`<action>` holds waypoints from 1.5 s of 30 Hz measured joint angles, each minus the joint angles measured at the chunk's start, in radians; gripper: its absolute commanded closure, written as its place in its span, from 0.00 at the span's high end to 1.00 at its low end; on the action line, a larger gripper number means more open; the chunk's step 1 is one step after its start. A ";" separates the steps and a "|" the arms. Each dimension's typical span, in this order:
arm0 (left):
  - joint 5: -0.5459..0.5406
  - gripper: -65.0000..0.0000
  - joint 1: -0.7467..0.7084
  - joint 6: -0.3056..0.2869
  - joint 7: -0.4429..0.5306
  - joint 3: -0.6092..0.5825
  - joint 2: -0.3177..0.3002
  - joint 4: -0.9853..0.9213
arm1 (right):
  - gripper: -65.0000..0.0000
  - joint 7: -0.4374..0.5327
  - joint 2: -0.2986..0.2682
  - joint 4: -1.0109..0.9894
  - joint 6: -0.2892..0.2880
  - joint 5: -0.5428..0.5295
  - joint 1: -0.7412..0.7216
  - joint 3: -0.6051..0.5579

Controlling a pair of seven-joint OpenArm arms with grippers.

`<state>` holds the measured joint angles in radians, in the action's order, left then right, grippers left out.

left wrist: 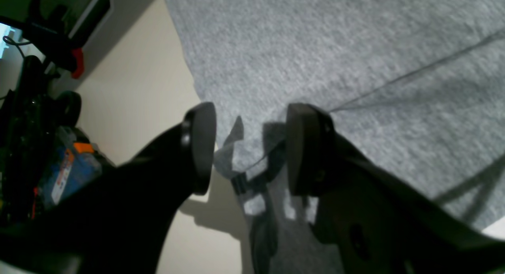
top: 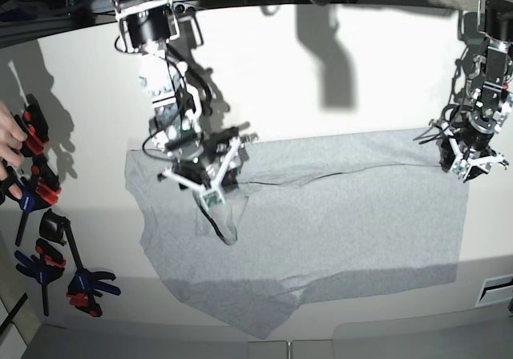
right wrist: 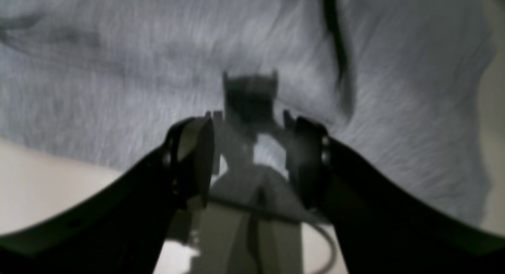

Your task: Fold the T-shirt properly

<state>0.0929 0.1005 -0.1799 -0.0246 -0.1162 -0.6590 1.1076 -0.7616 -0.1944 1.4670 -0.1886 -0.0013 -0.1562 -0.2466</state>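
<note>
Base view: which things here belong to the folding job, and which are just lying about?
Job:
T-shirt
left gripper, open over its far corner
right gripper, open over the shirt

Lying about:
spring clamps at the table edge

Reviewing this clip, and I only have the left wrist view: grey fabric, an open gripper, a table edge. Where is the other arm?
Observer: In the base view the right gripper hangs over the T-shirt, toward that view's left end of the shirt.
Operator: Is it holding cloth?
Observer: No. The right wrist view shows the right gripper with its jaws apart and nothing pinched between them.
Operator: Is the shirt folded yet?
Observer: Partly at most. In the base view it lies spread wide across the table, with a crease line running across it and a small part just below the right gripper rumpled.
</note>
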 measured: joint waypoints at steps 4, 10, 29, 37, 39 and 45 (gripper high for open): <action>-0.038 0.42 0.000 0.000 -0.002 0.000 0.000 0.000 | 0.47 0.039 0.000 -0.001 0.000 -0.001 0.038 0.000; -0.071 0.42 0.000 0.000 -0.002 0.000 0.000 0.000 | 0.47 0.040 0.001 -0.019 0.000 -0.008 0.040 0.016; -0.071 0.42 0.000 0.000 -0.002 0.000 0.000 0.000 | 0.47 0.073 0.032 -0.039 -0.037 -0.105 0.031 0.211; -0.071 0.42 0.000 0.000 -0.001 0.000 0.000 0.000 | 0.47 0.088 0.053 -0.040 -0.037 -0.105 0.025 0.210; -0.071 0.42 0.000 0.000 -0.002 0.000 0.000 0.000 | 0.47 0.087 0.053 -0.040 -0.037 -0.105 0.024 0.210; -0.071 0.42 0.000 0.000 -0.002 0.000 0.000 0.000 | 0.47 0.087 0.053 -0.040 -0.037 -0.104 0.024 0.210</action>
<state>0.0223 0.1001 -0.1799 -0.0261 -0.1162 -0.6590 1.1076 -0.6743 -0.1410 1.4265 -0.2260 -0.1055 -0.1322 -0.0364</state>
